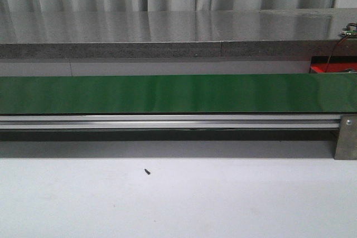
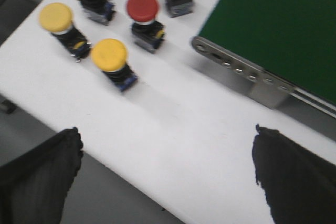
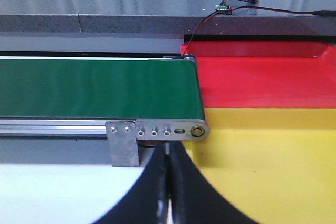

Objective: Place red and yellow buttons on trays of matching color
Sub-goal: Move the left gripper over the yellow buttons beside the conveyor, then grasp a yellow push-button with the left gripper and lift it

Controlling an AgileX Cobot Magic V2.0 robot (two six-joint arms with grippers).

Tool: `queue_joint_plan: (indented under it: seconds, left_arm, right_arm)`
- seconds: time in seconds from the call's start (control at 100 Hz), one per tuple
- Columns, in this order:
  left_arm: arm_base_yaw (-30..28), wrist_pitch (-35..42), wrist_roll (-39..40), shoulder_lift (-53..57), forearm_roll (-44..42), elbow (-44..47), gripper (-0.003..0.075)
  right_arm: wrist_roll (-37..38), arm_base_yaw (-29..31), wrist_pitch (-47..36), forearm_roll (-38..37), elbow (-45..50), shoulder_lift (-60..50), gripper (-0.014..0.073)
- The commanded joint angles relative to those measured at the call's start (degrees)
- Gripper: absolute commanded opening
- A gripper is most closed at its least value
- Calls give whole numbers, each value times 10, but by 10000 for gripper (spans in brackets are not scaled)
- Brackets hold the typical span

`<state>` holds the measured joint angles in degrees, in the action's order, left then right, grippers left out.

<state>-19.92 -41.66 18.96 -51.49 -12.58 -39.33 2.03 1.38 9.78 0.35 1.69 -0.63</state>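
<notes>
While nothing is held yet, the layout reads like this:

Left pincer (image 2: 167, 169): spread wide, fingers far apart, empty, hanging over the near edge of the white worktop (image 2: 173, 129).
Buttons from it: straight ahead and off to one side, standing upright on the worktop, well apart from the fingers; the nearest is a yellow button (image 2: 110, 57), with a red button (image 2: 143, 10) just past it and more of both colours behind.
Belt: the green belt (image 2: 278, 24) ends beside the buttons, on the other side of the pincer's line.
Right pincer (image 3: 168, 182): fingers pressed together, nothing between them, sitting at the belt's far end.
Trays: a yellow tray (image 3: 273, 166) lies just beside and ahead of the right pincer, a red tray (image 3: 262, 80) beyond it, touching edge to edge.
Judgement: the left arm is the nearer one to the buttons, the right to the trays; the belt looks like the link between them.
Next move: likely a forward reach by the left arm, down over a cap.
</notes>
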Motion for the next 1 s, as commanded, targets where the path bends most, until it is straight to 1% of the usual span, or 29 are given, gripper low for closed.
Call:
queue_joint_plan:
  seconds: [0.0,0.1,0.23,0.43,0.57,0.75,0.99]
  left_arm:
    - [-41,50,6,-35,-16,-29,638]
    - [-77,56,6,-81,-10,-48,638]
    - [-93,57,-1,-145,-12,-77,638]
    - [-93,58,-4,-238,-15,-118,638]
    - [-93,74,-4,-284,-15,-135,638]
    - [-93,104,-4,-327,-12,-150,638]
    - [-93,111,-4,-374,-12,-176,638]
  right_arm:
    - [-2,-1,-49,0,-11,-10,-69]
    - [-2,-1,-49,0,-11,-10,-69]
    - [-2,-1,-49,0,-11,-10,-69]
    - [-2,-1,-49,0,-11,-10,-69]
    - [-2,-1,-49,0,-11,-10,-69]
    - [-2,-1,-49,0,-11,-10,-69]
    - [-2,-1,-49,0,-11,-10,-69]
